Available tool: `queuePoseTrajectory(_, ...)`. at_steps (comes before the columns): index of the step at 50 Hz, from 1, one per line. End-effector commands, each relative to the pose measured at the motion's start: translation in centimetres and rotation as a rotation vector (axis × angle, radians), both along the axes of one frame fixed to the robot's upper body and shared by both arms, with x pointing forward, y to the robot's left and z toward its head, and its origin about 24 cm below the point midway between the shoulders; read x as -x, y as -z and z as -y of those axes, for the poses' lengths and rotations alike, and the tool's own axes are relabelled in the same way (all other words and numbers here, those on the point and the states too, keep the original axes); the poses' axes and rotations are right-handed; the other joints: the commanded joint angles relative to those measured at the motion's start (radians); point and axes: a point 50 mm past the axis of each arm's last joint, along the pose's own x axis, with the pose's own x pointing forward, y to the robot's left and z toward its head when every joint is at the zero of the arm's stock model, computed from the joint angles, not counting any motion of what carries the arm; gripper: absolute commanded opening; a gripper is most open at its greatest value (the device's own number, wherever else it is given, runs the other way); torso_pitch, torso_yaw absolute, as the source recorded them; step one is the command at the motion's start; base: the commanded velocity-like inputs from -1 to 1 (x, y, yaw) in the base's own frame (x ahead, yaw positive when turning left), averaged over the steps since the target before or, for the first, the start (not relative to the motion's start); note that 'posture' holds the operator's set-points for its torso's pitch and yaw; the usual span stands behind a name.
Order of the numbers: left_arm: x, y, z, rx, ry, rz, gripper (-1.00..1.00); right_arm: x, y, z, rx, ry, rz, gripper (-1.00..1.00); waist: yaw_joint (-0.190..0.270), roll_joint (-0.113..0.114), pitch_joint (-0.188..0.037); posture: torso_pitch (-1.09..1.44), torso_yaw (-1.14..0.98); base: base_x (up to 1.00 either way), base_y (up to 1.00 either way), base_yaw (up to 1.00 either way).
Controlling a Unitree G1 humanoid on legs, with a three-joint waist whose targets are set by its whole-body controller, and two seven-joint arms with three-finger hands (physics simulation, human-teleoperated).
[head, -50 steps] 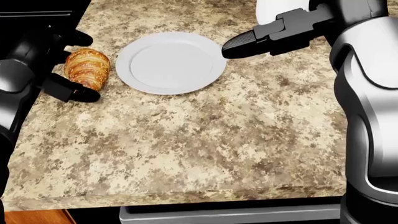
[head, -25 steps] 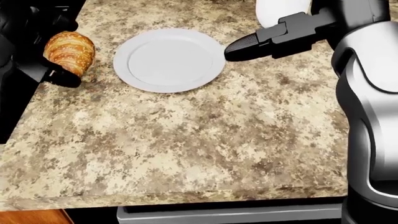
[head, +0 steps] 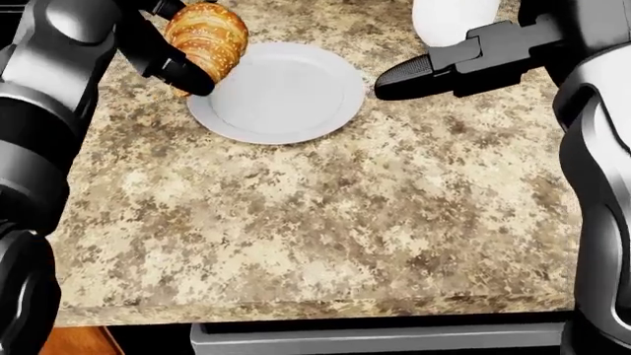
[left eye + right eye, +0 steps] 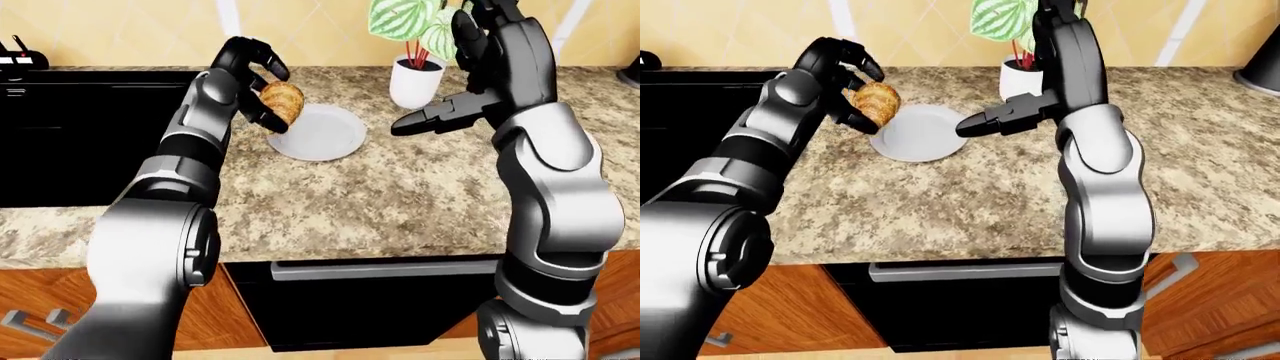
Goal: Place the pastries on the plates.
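My left hand (image 3: 183,44) is shut on a golden croissant (image 3: 208,38) and holds it in the air over the left edge of a white plate (image 3: 286,92) on the speckled granite counter (image 3: 316,222). In the left-eye view the croissant (image 4: 282,103) hangs just above the plate (image 4: 325,135). My right hand (image 3: 434,66) hovers at the plate's right side, its black fingers (image 3: 405,75) stretched out flat toward the plate and holding nothing.
A white pot with a green-leaved plant (image 4: 415,71) stands on the counter beyond the plate, just beyond my right hand. A black stove top (image 4: 90,90) lies left of the counter. Wooden cabinets and a dark appliance (image 4: 370,300) sit below the counter edge.
My left hand has lifted the croissant off the counter and carried it right, over the plate's left rim. The view shifted slightly. The right hand stayed about where it was.
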Motion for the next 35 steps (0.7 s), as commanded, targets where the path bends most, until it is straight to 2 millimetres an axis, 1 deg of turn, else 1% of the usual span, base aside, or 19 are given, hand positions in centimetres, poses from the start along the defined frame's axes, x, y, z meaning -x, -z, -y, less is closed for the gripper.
queuePoseTrajectory(1, 0.3, -3.3, 0.8, 0.008, 0.023, 0.125, -1.0, 0.8, -1.6, 0.1, -0.002, 0.008, 0.083, 1.0, 0.001, 0.0, -0.034, 0.0, 0.0, 0.0, 0.0, 0.0)
queuePoseTrajectory(7, 0.2, -2.8, 3.1, 0.008, 0.069, 0.123, -1.0, 1.6, -2.0, 0.5, -0.006, 0.016, 0.095, 1.0, 0.002, -0.004, -0.033, 0.0, 0.0, 0.0, 0.0, 0.0)
queuePoseTrajectory(13, 0.3, -2.4, 4.5, -0.009, 0.097, 0.112, -1.0, 2.2, -2.6, 1.0, -0.006, 0.026, 0.107, 1.0, 0.003, -0.009, -0.033, 0.0, 0.0, 0.0, 0.0, 0.0)
queuePoseTrajectory(24, 0.3, -1.3, 5.5, -0.031, 0.099, 0.111, -1.0, 2.9, -2.6, 1.4, -0.008, 0.042, 0.111, 1.0, 0.003, -0.015, -0.032, 0.0, 0.0, 0.0, 0.0, 0.0)
queuePoseTrajectory(35, 0.3, -0.9, 6.0, -0.055, 0.085, 0.141, -0.99, 3.5, -2.4, 1.8, -0.013, 0.053, 0.11, 1.0, 0.004, -0.017, -0.032, 0.0, 0.0, 0.0, 0.0, 0.0)
